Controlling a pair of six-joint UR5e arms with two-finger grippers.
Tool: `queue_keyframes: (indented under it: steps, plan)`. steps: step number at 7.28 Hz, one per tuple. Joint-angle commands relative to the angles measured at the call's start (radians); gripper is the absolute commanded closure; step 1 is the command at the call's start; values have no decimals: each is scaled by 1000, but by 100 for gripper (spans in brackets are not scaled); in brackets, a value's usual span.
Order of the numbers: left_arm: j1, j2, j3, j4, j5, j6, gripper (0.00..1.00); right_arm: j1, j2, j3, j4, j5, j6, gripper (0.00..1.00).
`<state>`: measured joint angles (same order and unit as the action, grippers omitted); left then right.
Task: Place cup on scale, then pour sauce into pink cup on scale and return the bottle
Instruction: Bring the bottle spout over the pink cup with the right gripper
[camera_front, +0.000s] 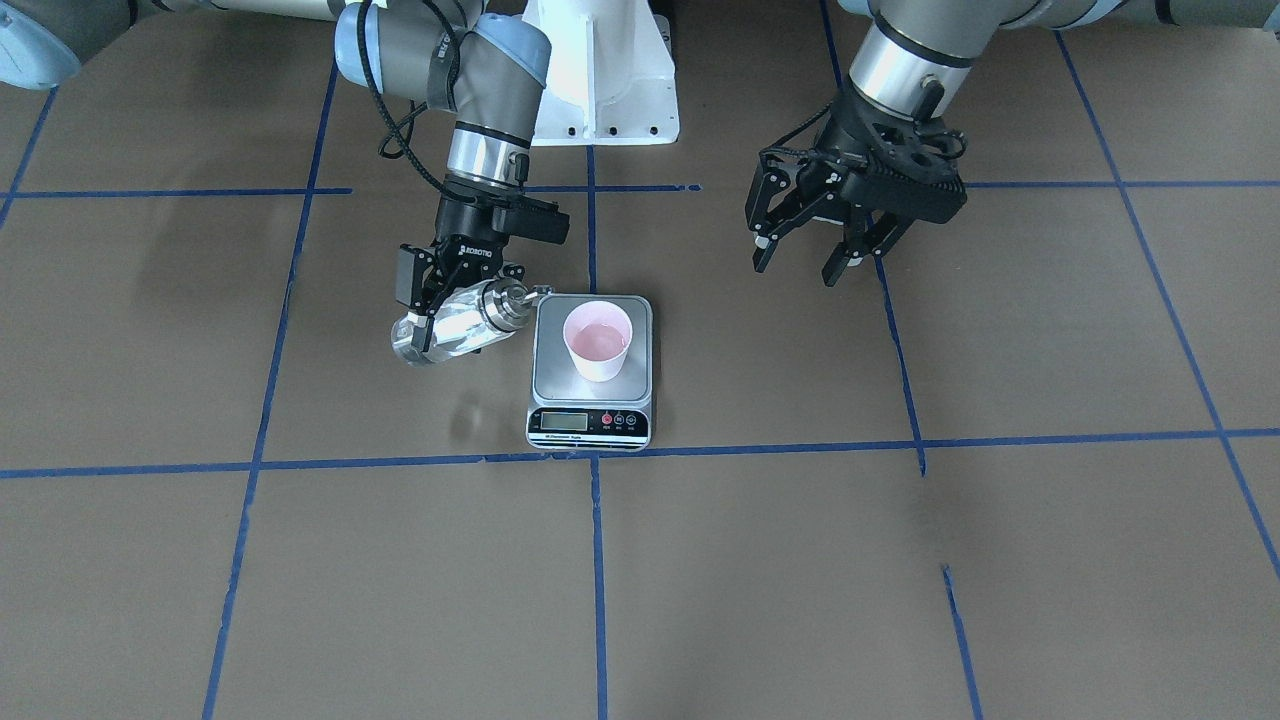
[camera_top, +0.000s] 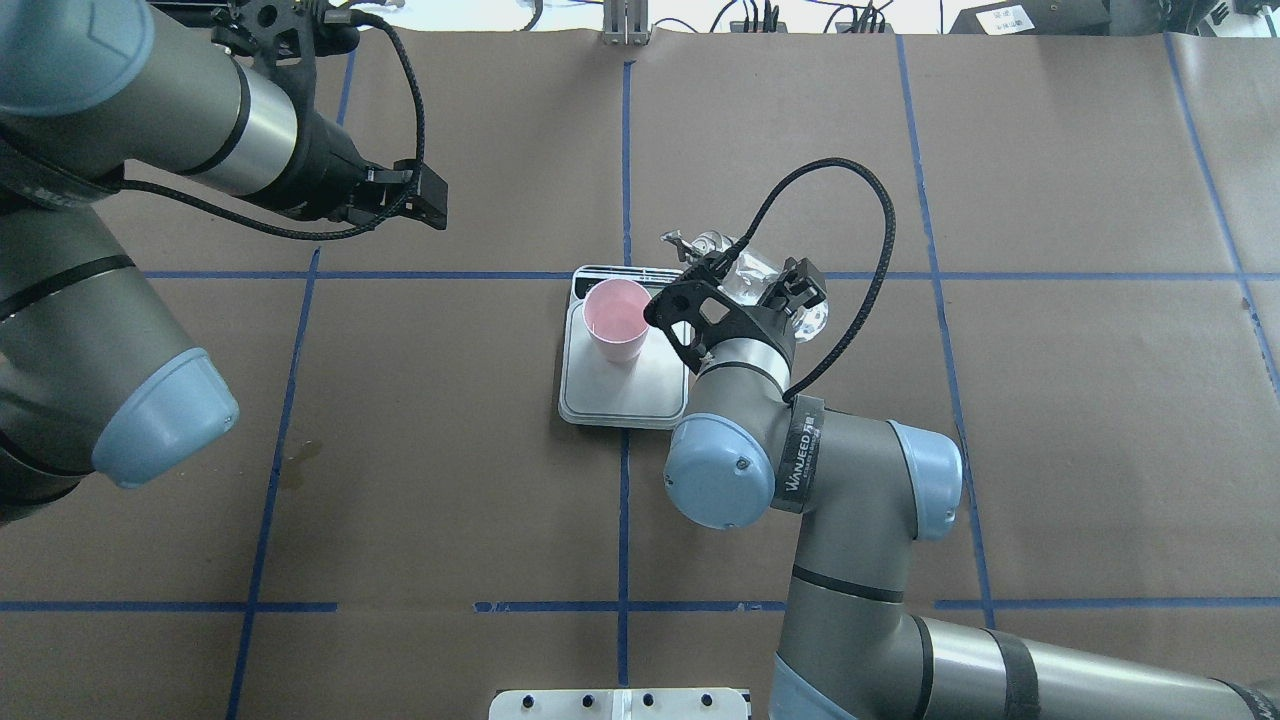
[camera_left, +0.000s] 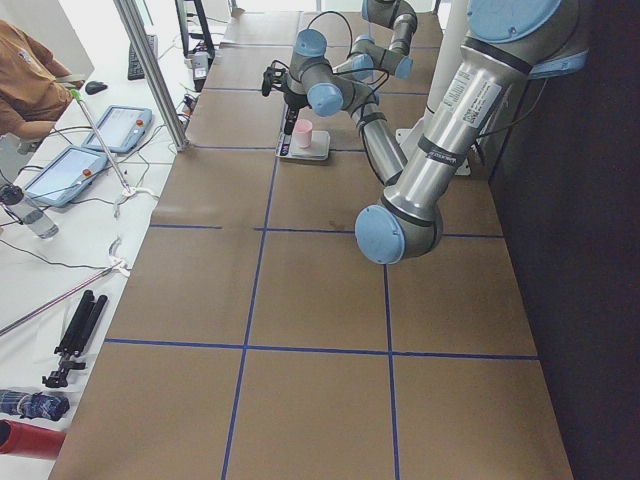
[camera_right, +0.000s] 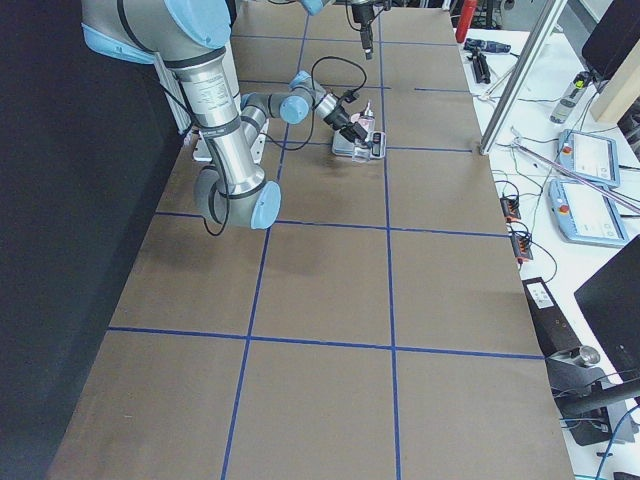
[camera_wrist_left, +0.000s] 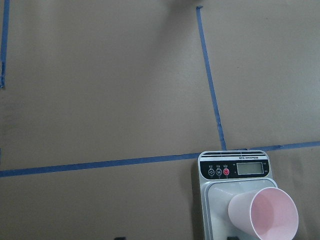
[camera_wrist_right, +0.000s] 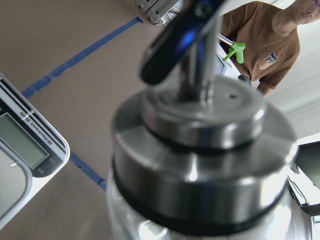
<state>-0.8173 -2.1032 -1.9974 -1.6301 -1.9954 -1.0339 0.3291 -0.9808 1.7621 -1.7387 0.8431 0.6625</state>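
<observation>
Glass bottle (camera_front: 470, 322) tilted near-flat, clamped in right gripper (camera_front: 428, 318), spout pointing 3 o'clock at scale (camera_front: 550, 372) corner. Pink cup (camera_front: 598, 340) upright on platform. Left gripper (camera_front: 797, 268) spread wide, cup's 2 o'clock, well apart.

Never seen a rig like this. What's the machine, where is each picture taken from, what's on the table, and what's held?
Two robot arms work at a brown table, each ending in a two-finger gripper. Four pictures come from fixed cameras: one facing the robot, one over its shoulders, one at each table end. Two come from wrist cameras. On the table is a kitchen scale with a pink cup standing on it. The right gripper holds a clear glass bottle, tipped with its metal spout toward the cup. The left gripper hangs open and empty.
</observation>
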Motion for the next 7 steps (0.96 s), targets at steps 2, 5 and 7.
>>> queue_keyframes:
  steps: [2,5,7]
  plan:
    - [0,15,-18,10,0,0,26,11,30,-7,-22,-1,-34,100]
    - [1,51,-52,15,0,0,26,1,56,-64,-142,-126,-101,100]
    - [0,58,-52,15,-2,0,26,-1,70,-99,-145,-151,-149,100]
